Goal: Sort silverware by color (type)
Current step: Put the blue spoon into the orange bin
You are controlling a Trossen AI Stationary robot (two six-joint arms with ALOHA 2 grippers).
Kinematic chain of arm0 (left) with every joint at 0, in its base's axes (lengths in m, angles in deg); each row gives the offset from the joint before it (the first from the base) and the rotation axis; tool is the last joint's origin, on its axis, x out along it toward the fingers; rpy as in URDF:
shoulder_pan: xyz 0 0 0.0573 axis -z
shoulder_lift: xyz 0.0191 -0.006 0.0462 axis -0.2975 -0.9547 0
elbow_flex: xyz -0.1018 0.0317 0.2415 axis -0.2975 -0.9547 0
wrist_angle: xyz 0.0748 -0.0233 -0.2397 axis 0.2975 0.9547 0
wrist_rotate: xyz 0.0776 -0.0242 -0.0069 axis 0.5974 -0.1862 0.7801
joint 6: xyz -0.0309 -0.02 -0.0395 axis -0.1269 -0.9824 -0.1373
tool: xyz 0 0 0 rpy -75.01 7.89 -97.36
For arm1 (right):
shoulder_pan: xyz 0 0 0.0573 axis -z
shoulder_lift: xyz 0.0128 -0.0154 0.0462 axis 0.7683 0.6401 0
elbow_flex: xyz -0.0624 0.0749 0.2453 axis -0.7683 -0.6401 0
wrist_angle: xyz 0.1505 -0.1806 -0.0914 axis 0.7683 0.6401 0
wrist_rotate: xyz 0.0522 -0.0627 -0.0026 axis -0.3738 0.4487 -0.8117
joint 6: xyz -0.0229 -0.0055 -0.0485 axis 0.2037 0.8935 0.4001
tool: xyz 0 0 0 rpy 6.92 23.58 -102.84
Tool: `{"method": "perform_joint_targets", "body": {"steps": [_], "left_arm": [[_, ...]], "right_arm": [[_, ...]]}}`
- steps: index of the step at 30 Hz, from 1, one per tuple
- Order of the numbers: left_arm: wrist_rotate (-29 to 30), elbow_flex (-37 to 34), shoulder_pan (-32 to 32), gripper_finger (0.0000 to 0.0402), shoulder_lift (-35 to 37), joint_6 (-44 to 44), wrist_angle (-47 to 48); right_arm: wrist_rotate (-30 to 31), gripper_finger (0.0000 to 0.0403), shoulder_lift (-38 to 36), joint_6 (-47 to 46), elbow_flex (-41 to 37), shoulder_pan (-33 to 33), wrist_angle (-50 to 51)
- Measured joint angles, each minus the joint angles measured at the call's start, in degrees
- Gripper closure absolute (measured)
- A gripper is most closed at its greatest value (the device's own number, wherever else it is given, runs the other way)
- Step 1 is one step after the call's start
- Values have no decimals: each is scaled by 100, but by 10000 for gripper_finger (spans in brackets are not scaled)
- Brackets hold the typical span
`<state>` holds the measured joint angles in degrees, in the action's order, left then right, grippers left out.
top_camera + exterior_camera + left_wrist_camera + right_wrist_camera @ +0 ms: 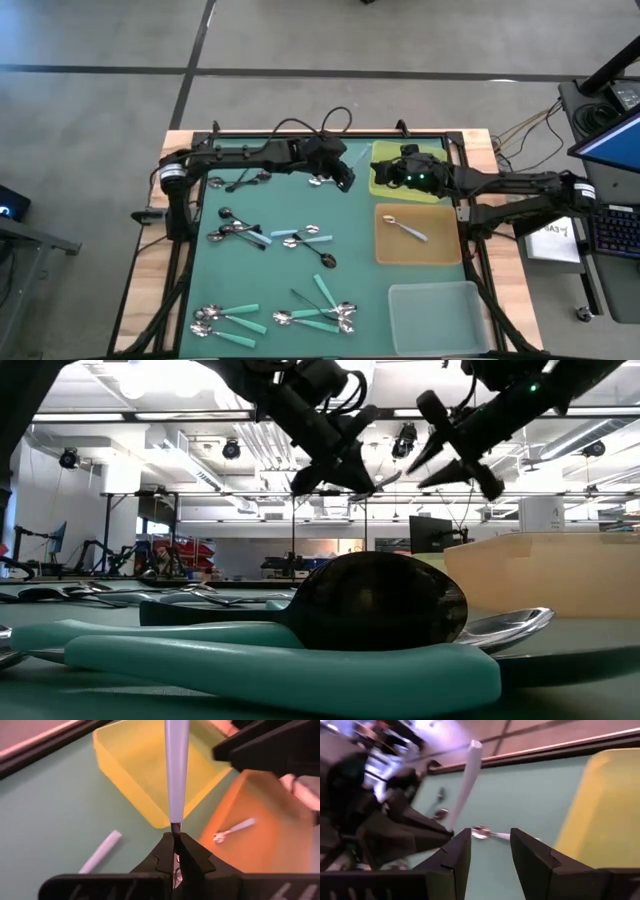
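One light-blue spoon (175,775) clamped in left end effector (176,851), handle aimed toward open right end effector (490,845) just beside.

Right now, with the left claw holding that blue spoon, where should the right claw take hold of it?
Probably midway along the blue spoon, on its bare handle. The left claw pinches the thin neck, so the long handle sticks out free. The right claw is open close by, near the yellow tray; I'd come in from that side, a finger either side.
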<state>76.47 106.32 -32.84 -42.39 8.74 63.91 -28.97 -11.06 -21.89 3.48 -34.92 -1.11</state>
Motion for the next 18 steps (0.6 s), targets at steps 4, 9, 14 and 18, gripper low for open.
{"method": "perform_joint_targets", "body": {"steps": [4,9,14,18], "left_arm": [[-17,-4,49,402,3,-151,-30],[-19,9,168,402,-2,-173,-59],[-21,11,276,401,-2,-142,-68],[-21,11,312,401,-4,-138,-98]], "right_arm": [[-150,275,136,37,-86,24,-793],[-132,275,333,-4,-78,106,-848],[-132,275,498,-57,-78,127,-962],[-132,277,620,2,-73,127,-1135]]}}
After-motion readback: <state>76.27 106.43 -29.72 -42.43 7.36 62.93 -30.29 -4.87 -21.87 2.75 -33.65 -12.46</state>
